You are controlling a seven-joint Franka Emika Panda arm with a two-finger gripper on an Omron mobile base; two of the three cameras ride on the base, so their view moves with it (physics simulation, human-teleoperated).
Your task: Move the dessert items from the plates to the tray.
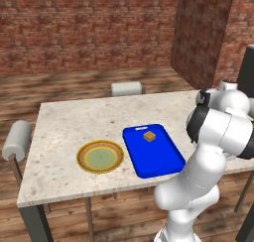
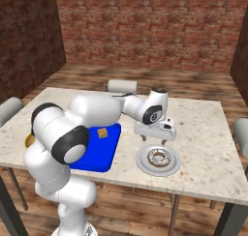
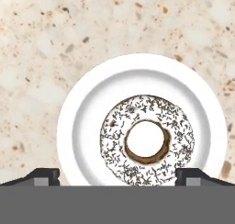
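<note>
The ring doughnut, whitish with dark sprinkles and a brown inner edge, lies on the small light grey plate. My gripper hovers right above it, open, one fingertip on each side of the doughnut. From the right base, the gripper hangs just over the doughnut and its plate. The tan cake cube sits on the blue tray, near the handle-slot end. Left of the tray lies the yellow-rimmed plate, its greenish centre bare.
All of this rests on a speckled stone table ringed by brick walls. A chair back stands at the far side and another chair at the left end. My own arm reaches across above the tray.
</note>
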